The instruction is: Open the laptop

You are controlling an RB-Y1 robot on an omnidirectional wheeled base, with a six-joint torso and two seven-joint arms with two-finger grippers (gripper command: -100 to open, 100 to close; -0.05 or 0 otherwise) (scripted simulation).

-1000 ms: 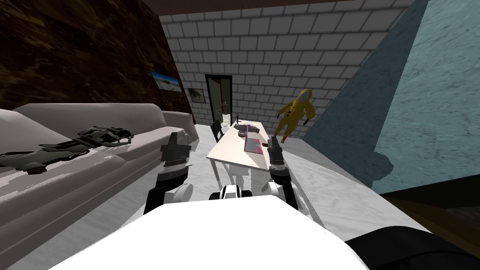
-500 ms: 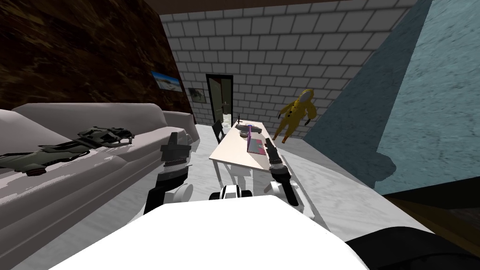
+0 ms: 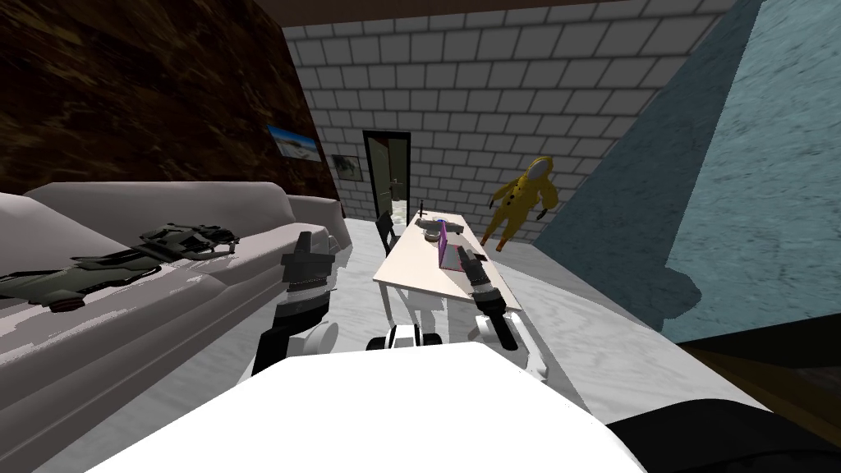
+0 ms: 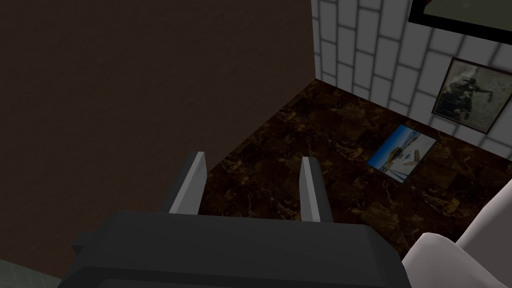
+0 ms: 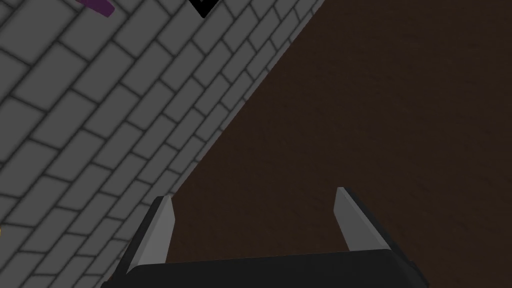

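The laptop (image 3: 444, 246) sits on the near half of the pale table (image 3: 411, 275), just above the middle of the head view. Its purple lid stands close to upright. My right gripper (image 3: 464, 254) is just beside it, at its lower right. I judge the arm is placed there to push the lid up from below, not to pinch it. Its fingers (image 5: 161, 220) are spread wide, with nothing between them. The left gripper (image 3: 305, 243) is held up at centre left, near the sofa (image 3: 164, 275), probably parked out of the way. Its fingers are also apart and empty. One second ago the lid already stood close to upright. It has since stayed about as upright, and my right hand went forward.
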